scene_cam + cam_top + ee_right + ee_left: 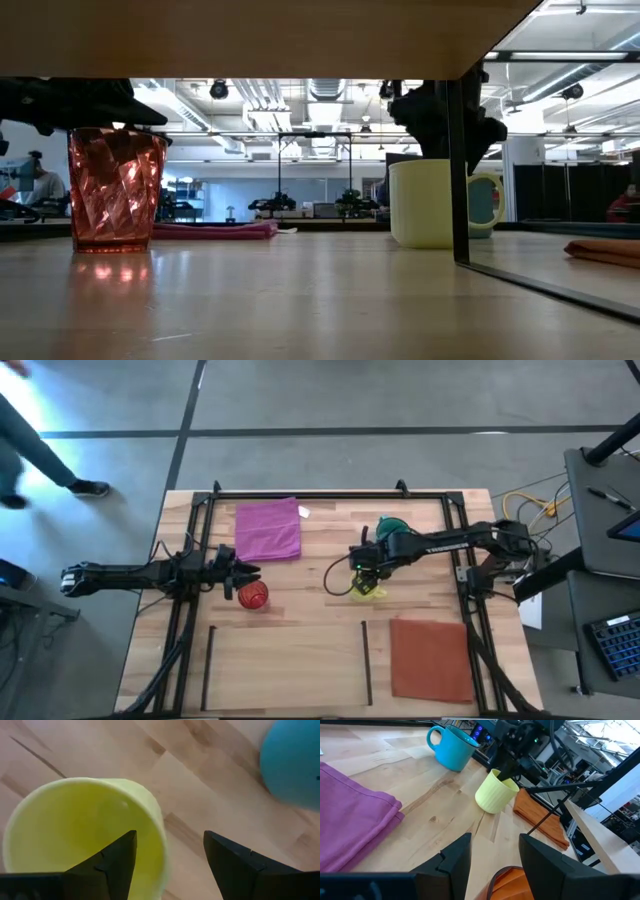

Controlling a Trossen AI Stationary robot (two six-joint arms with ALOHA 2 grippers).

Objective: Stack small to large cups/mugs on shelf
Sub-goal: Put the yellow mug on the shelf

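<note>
The yellow mug stands mid-table beside the teal mug. The right gripper straddles its rim, fingers spread, one inside. The left gripper hovers spread over the red cup, gripping nothing.

Tabletop: pale wood planks, visible grain, smooth satin sheen. Red-orange cup: translucent faceted plastic, glossy. Yellow mug: matt, finely ribbed outside, smooth inside. Teal mug: smooth, slight gloss. Magenta cloth: soft woven fabric, folded, matt. Rust-brown mat: matt, cloth-like.
</note>
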